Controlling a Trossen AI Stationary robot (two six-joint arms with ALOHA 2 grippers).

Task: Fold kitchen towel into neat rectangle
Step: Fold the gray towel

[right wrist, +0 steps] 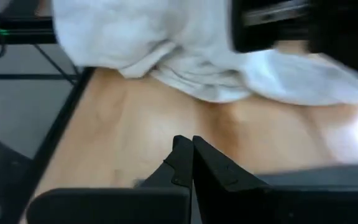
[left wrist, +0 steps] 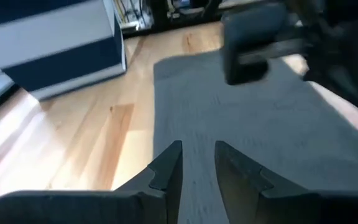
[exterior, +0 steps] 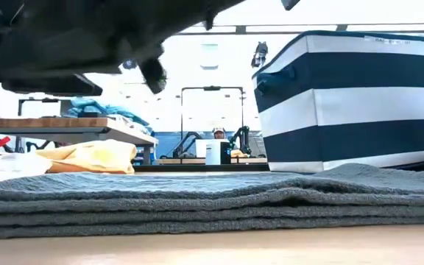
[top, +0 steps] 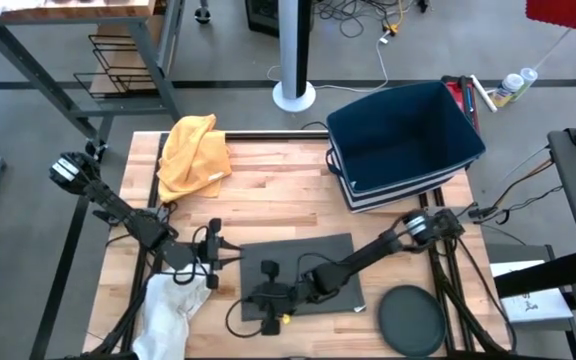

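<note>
Your left gripper (top: 230,253) hovers slightly open at the folded grey towel (top: 318,255) by the tabletop's front edge; your right gripper (top: 268,300), closed empty, hovers over it.

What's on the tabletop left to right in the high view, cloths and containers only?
White cloth → yellow towel → grey folded towel → striped navy bin. The dark round disc sits under the bin's span, so it's left out.

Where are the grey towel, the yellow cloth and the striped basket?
grey towel (top: 313,255): high view, bare flat middle of the top.
yellow cloth (top: 194,155): high view, centre of the crumpled heap.
striped basket (exterior: 359,103): low view, front wall's dark stripe.
</note>
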